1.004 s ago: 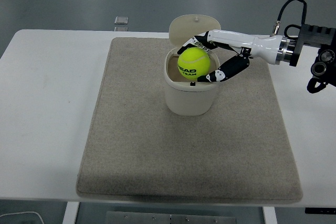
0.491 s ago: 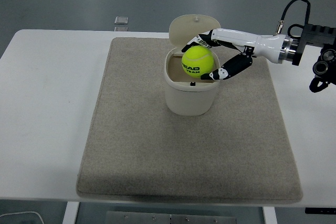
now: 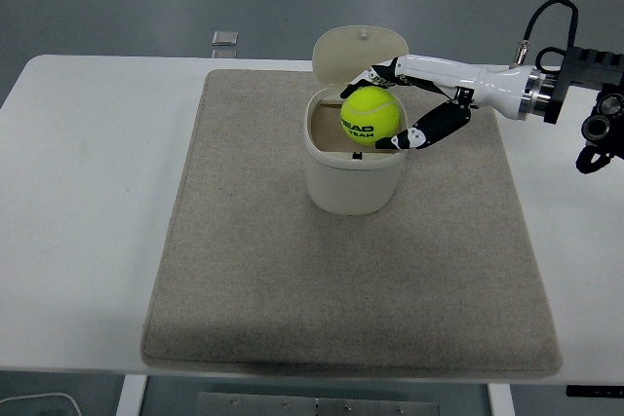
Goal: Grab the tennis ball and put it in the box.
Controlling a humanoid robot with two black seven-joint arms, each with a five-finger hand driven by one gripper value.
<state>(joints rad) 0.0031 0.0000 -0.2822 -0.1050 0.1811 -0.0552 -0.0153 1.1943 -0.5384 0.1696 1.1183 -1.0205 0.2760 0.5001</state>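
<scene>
While the right hand (image 3: 398, 109) grasps it above the open box (image 3: 355, 168), the tennis ball (image 3: 370, 115) shows "HEAD".

1. A white table (image 3: 88, 192) fills most of the frame, with a beige felt mat (image 3: 292, 289) spread over its middle.
2. A cream box (image 3: 355, 177) stands on the mat just above the frame's centre, its round hinged lid (image 3: 356, 51) tipped open behind it.
3. The right hand (image 3: 414, 104) reaches in from the right edge, white-shelled with black finger joints, its fingers curled around the tennis ball (image 3: 370, 114).
4. The yellow-green ball sits over the box's open mouth, its lower part above the rim, dark lettering facing the camera.
5. A small grey square object (image 3: 225, 39) lies on the floor beyond the table's far edge, upper left of the box.
</scene>
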